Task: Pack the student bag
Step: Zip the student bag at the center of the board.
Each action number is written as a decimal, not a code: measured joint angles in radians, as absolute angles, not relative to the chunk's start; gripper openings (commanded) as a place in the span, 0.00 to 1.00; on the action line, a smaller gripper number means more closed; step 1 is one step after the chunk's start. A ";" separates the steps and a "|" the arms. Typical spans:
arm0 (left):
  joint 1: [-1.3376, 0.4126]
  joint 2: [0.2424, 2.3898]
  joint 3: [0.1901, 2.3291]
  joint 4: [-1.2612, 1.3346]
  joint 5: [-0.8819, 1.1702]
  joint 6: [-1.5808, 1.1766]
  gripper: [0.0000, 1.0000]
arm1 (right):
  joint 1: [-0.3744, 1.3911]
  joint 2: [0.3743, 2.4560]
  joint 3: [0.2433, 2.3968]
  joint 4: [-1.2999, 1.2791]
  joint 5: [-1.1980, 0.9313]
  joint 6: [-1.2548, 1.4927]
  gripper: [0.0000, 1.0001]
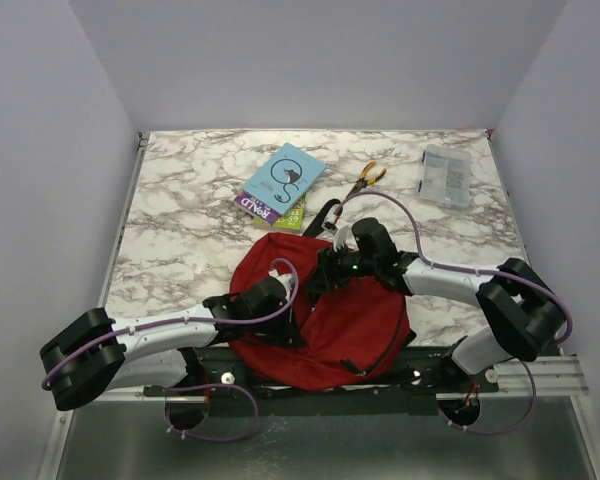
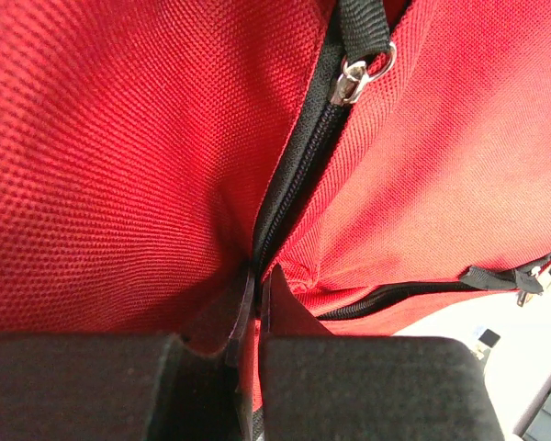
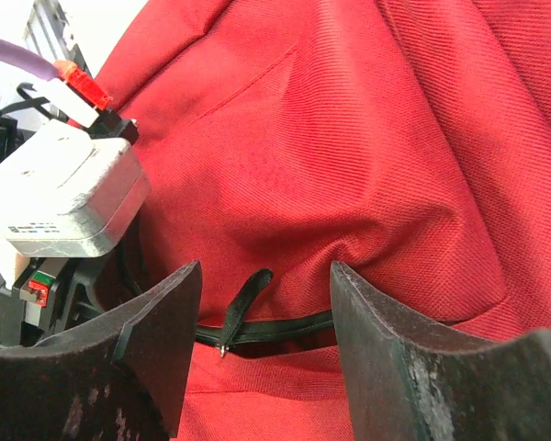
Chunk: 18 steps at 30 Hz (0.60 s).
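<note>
Student bag (image 1: 352,335), large dark red soft fabric backpack, under both grippers; black zipper (image 2: 289,175) looks shut. Left gripper (image 2: 257,317) pinches bag fabric at zipper; right gripper (image 3: 264,308) spread. Light-blue paperback book (image 1: 284,178) beyond right gripper, unpacked. Early stage.

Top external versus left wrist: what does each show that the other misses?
Only top external: the books, orange-handled tool, clear box and right gripper over the student bag. Only left wrist: the metal zipper pull and the zipper running down between the shut fingers. Both: the student bag and left gripper.
</note>
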<state>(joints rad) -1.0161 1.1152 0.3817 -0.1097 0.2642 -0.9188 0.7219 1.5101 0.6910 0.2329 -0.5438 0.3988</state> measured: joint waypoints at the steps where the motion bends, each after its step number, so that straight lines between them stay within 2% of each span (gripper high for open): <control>1: -1.016 1.116 0.382 -0.110 0.264 -0.919 0.00 | 0.727 1.511 0.691 0.233 -0.544 0.398 0.62; 10: -1.016 1.120 0.385 -0.112 0.265 -0.921 0.00 | 0.751 1.445 0.691 0.191 -0.539 0.391 0.63; 18: -1.016 1.121 0.385 -0.112 0.265 -0.922 0.00 | 0.753 1.465 0.690 0.205 -0.542 0.403 0.57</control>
<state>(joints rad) -1.0161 1.1206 0.3851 -0.1123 0.2646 -0.9222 0.7532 1.4651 0.6899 0.2054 -0.5423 0.4030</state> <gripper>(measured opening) 0.014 0.591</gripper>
